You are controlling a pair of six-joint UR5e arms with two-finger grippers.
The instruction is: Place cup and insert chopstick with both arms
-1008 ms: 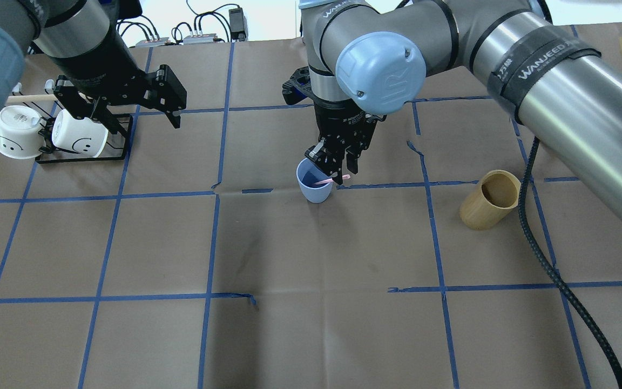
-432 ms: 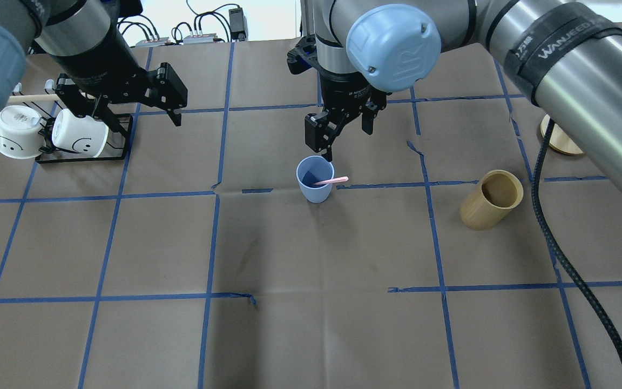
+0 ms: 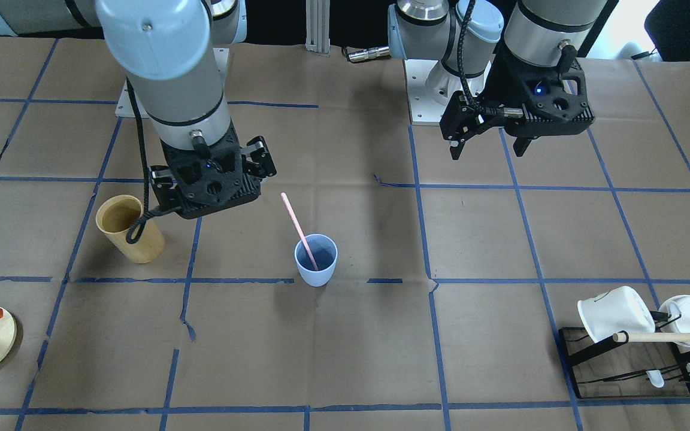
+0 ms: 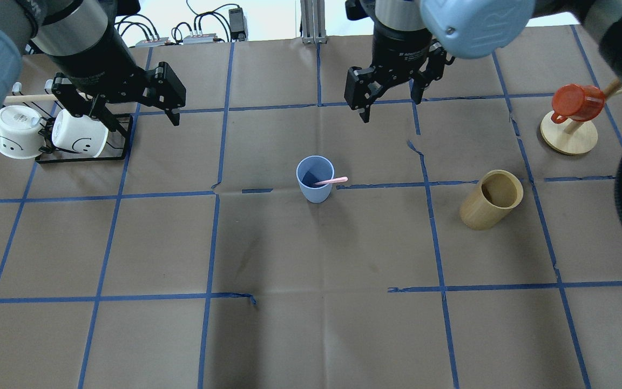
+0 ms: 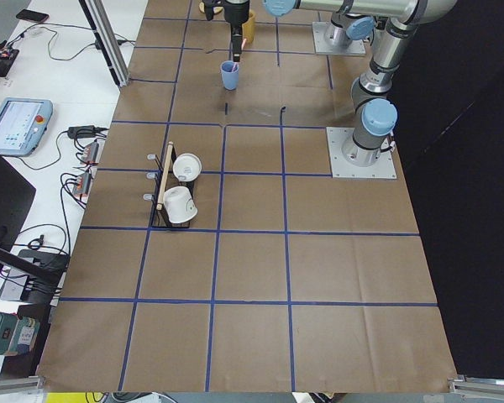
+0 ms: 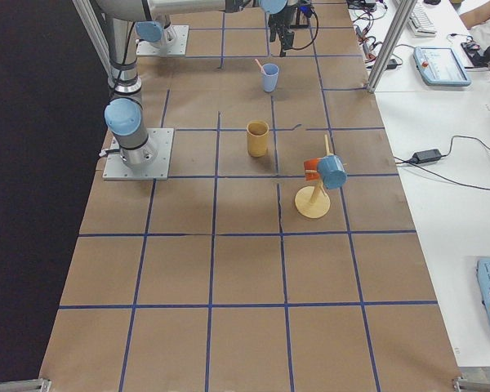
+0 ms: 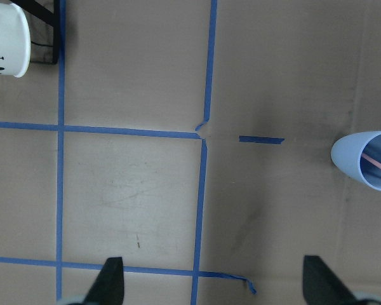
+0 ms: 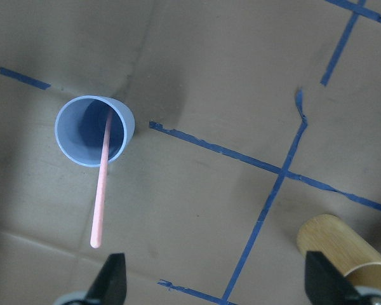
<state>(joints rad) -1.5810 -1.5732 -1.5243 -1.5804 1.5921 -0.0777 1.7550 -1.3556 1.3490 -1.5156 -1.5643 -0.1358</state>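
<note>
The light-blue cup (image 4: 315, 186) stands upright near the table's middle, also seen in the front view (image 3: 316, 263) and the right wrist view (image 8: 95, 130). The pale pink chopstick (image 4: 333, 180) stands in it, leaning on the rim, with its upper end sticking out (image 3: 293, 216) (image 8: 100, 197). My right gripper (image 4: 389, 106) is open and empty, raised well above and beyond the cup. My left gripper (image 4: 137, 116) is open and empty, high over the table's left side near the mug rack. The cup shows at the right edge of the left wrist view (image 7: 366, 162).
A tan wooden cylinder cup (image 4: 492, 199) stands to the right of the blue cup. A black rack (image 4: 81, 154) with two white mugs and a wooden rod sits at far left. A red mug hangs on a wooden stand (image 4: 568, 138) at far right.
My right gripper has risen from the cup's rim and drawn back toward the far side, leaving the chopstick leaning in the cup. The left arm has barely moved.
</note>
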